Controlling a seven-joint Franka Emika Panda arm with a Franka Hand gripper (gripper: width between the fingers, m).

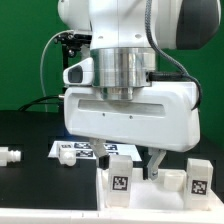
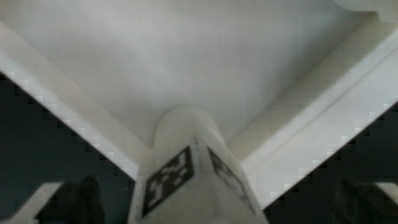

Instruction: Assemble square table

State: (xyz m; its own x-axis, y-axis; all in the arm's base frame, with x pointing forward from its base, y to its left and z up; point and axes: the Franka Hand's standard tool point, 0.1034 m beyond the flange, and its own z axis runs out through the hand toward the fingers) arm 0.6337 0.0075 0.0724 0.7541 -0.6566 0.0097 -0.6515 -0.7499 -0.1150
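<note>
leg fitting looked to be the step in hand: one white leg [image 2: 187, 172] stood upright on a corner of the tabletop [image 1: 158, 206]. the hand [image 1: 129, 158] hung right over it with its fingers [image 2: 80, 200] spread wide, one on each side of the leg and neither touching it. a second leg [image 1: 197, 178] stood on the tabletop's next corner, toward the exterior view's right. we judged that the next move called for closing the fingers on the leg. a small white piece [image 1: 10, 155] lay on the table well away from the tabletop, on the exterior view's left, beyond the marker board [image 1: 72, 150]. we could not tell whether the leg under the hand was seated fully home, since its foot was hidden in both views. the tabletop's far side showed below the hand, the frame cut off its near edge, and the wrist view was too blurred to read the tags.
</note>
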